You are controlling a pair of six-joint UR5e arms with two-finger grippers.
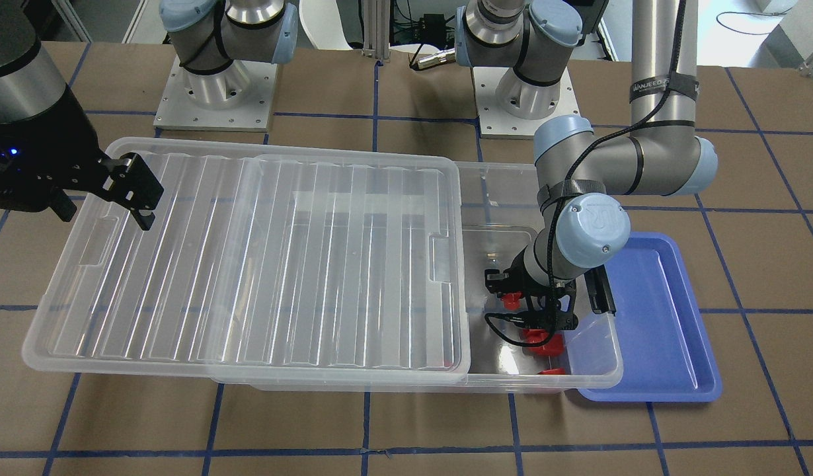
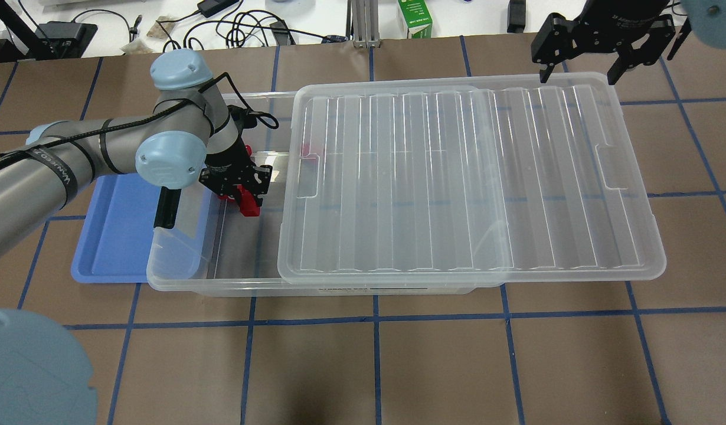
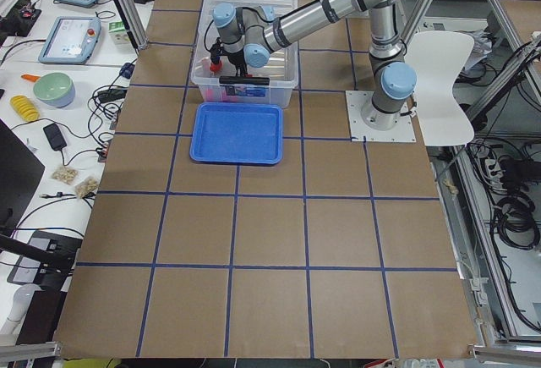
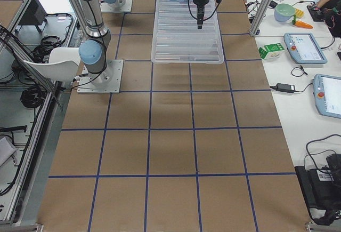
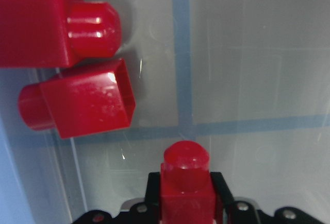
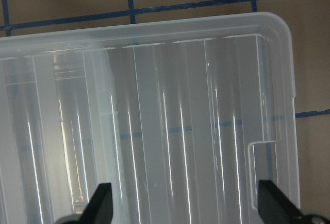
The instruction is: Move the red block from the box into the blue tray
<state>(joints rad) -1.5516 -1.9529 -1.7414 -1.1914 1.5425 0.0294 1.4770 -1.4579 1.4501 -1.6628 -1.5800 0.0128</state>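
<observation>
My left gripper (image 2: 245, 198) reaches down into the uncovered end of the clear box (image 2: 221, 283) and is shut on a red block (image 5: 185, 183), stub pointing away from the wrist. Two more red blocks (image 5: 82, 100) lie on the box floor just beyond it. Red blocks also show in the front view (image 1: 544, 344) beneath the gripper (image 1: 535, 330). The blue tray (image 2: 118, 230) sits right beside that end of the box and holds nothing. My right gripper (image 2: 578, 59) is open and empty above the far corner of the lid (image 2: 457, 177).
The ribbed clear lid (image 1: 248, 264) lies slid sideways over most of the box and overhangs its far end. A black bar (image 2: 165, 206) is on the box's short wall between the blocks and the tray (image 1: 651, 317). Blue tape lines cross the brown table.
</observation>
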